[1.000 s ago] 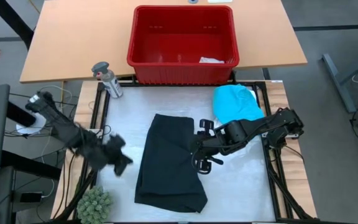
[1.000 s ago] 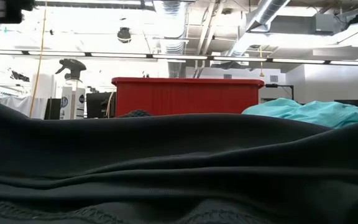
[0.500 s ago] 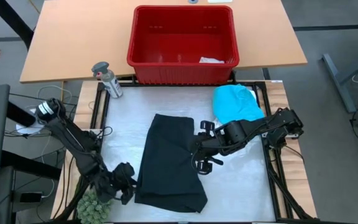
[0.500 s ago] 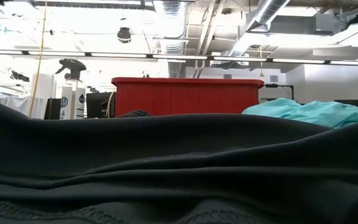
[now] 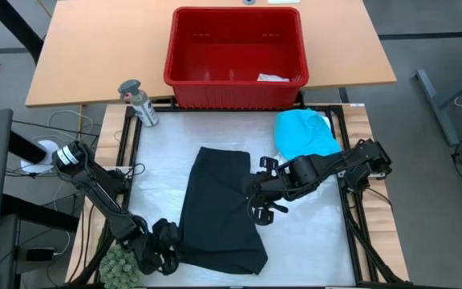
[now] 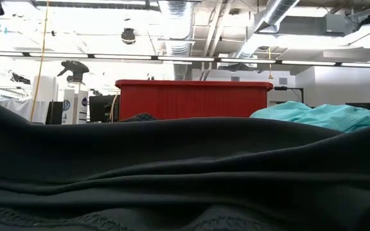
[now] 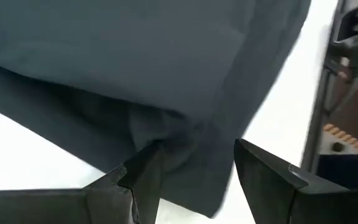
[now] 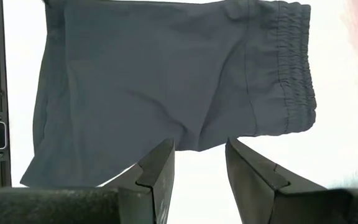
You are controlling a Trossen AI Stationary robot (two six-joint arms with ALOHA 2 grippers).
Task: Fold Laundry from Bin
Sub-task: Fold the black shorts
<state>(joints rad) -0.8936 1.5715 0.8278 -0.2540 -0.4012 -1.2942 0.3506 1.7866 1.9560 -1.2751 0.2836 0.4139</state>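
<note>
Straddling the black shorts (image 7: pixel 135 74) corner, left tool (image 7: pixel 197 180) gapes.

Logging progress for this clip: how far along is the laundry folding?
Done: turquoise shirt set aside on the table. In hand: black garment spread flat, left pincer open at its near corner, right pincer open at its edge. Left: a pale piece in the red bin.

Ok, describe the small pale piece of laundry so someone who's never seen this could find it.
Find the red bin on the wooden table beyond the white work mat. Look inside, at its floor, in the corner nearest the turquoise shirt. The small pale piece is the only thing in the bin.
</note>
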